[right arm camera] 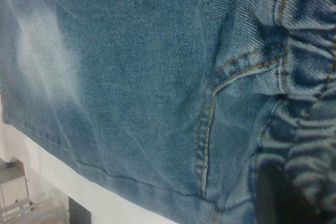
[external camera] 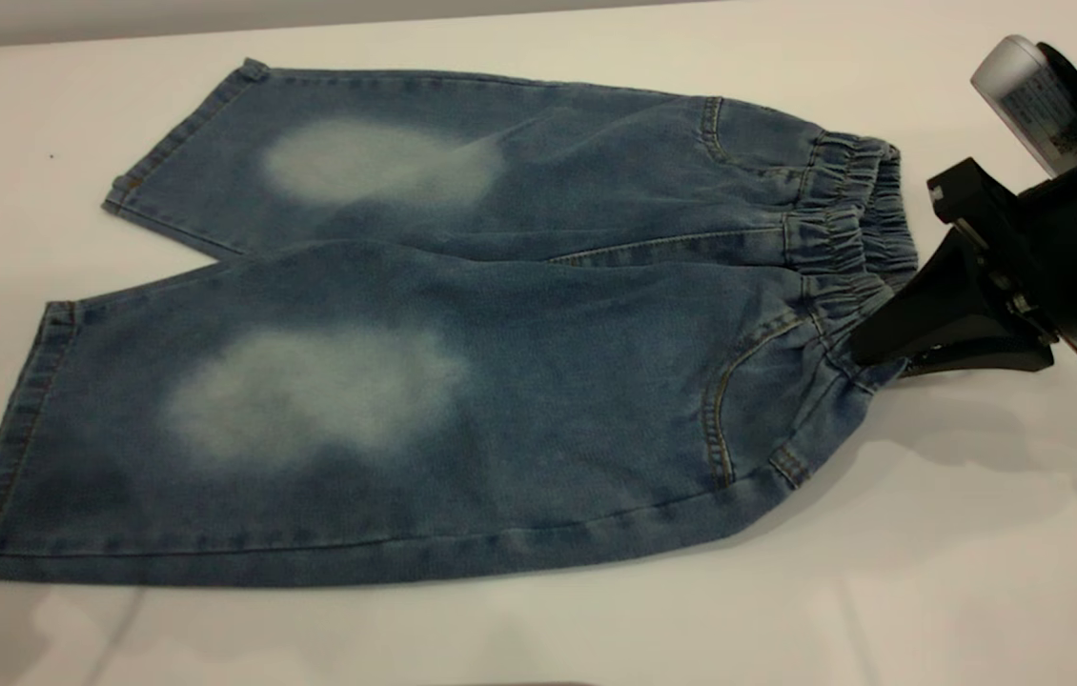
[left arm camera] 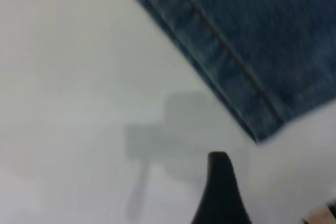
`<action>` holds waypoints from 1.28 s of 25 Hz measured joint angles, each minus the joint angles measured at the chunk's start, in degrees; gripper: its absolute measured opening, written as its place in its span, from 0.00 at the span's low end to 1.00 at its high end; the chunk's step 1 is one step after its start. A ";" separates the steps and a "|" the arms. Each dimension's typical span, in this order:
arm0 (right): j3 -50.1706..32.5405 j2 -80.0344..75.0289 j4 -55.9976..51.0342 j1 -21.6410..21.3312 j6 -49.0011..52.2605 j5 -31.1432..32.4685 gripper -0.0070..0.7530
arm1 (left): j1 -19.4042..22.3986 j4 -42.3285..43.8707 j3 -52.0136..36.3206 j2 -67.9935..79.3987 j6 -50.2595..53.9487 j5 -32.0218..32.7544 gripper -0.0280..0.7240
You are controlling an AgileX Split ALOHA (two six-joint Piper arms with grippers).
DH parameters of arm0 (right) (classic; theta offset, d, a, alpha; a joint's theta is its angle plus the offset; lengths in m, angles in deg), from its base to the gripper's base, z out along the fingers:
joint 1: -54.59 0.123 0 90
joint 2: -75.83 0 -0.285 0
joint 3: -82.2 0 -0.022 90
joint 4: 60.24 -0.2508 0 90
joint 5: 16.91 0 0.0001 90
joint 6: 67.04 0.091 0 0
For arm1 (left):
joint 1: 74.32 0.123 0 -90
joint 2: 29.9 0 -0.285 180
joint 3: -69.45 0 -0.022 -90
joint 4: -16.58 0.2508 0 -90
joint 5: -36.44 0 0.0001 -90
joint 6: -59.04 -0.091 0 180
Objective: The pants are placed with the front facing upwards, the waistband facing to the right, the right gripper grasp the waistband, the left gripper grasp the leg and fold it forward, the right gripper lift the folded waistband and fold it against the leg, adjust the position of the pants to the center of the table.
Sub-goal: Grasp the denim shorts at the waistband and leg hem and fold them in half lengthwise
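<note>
My right gripper (external camera: 867, 367) pinches the waistband (external camera: 848, 252); pants (external camera: 462, 353) flat on table (external camera: 929, 572). Left gripper (left arm camera: 220, 182): fingers open.

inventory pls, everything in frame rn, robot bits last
Short wide-legged blue denim pants: 1, blue with a pale faded oval patch on each leg and orange stitching, lying flat, front up, across the middle of the table, legs toward the left arm's side.
Ruffled elastic waistband: 1, darker blue denim, the pants' end nearest the right arm, near corner bunched up at the gripper.
Large plain white matte table: 1, white, under everything.
Right gripper: 1, black claw with a grey labelled cylinder, at the near corner of the waistband, fingers shut on the fabric.
Left gripper: 1, black, over bare table just off the leg hem.
</note>
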State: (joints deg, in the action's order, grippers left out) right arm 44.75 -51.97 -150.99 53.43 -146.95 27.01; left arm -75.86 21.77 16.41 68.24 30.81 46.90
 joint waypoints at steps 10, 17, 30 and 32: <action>0.00 0.00 -0.07 0.00 0.00 0.02 0.06 | 0.00 0.00 0.00 11.70 0.00 -8.14 0.68; 0.00 0.00 -0.07 0.00 -0.13 0.06 0.06 | 0.00 0.16 0.00 15.84 0.24 -13.50 0.68; 0.04 0.00 -0.16 0.00 -0.13 0.41 0.06 | -0.18 0.16 0.00 17.82 3.07 -16.45 0.36; 0.04 0.00 -0.16 0.00 -0.13 0.64 0.06 | -0.18 0.16 0.13 17.94 3.26 -17.80 0.25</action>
State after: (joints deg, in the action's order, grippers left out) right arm 44.79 -51.97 -151.15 53.43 -147.07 27.65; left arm -76.04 21.94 16.53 86.18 34.07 29.10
